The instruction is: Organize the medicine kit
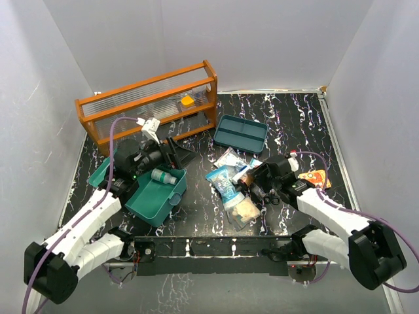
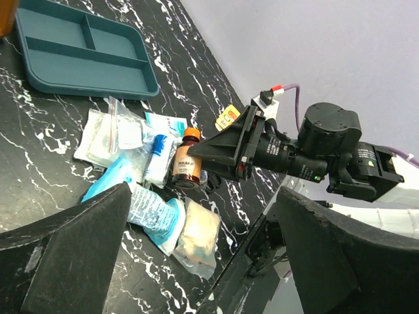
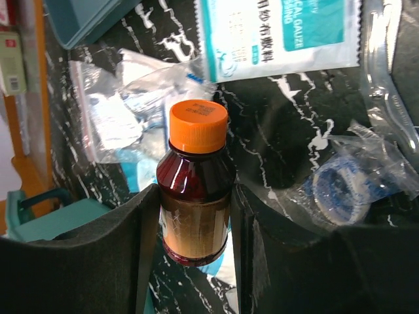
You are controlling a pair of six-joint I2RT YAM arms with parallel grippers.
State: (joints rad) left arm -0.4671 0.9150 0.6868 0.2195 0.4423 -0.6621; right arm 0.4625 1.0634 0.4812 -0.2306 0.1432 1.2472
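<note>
Where right gripper (image 3: 195, 204) pinches it, glossy amber bottle (image 3: 196, 175) (ribbed orange cap (image 3: 198, 124))

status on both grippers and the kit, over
Left gripper open, empty, by kit box. Right gripper shut on brown bottle among pouches. Box open, white bottle inside; tray out, near rack.

Amber bottle (image 3: 195, 196): glossy translucent brown, whether glass or plastic cannot be told; a paper label is fitted. Cap (image 3: 198, 124): matt orange plastic.
- Beside the bottle: matt black fingers (image 3: 98, 261).
- Behind it: a smooth printed gauze packet (image 3: 281, 33) and clear, crinkled plastic bags (image 3: 124, 104).
- Beneath it: table (image 1: 294, 124), glossy black, white-veined.
- Further off: medicine kit (image 1: 154, 203) and tray (image 1: 240, 133), smooth teal plastic; rack (image 1: 211, 91), varnished wood, ribbed clear panels.
</note>
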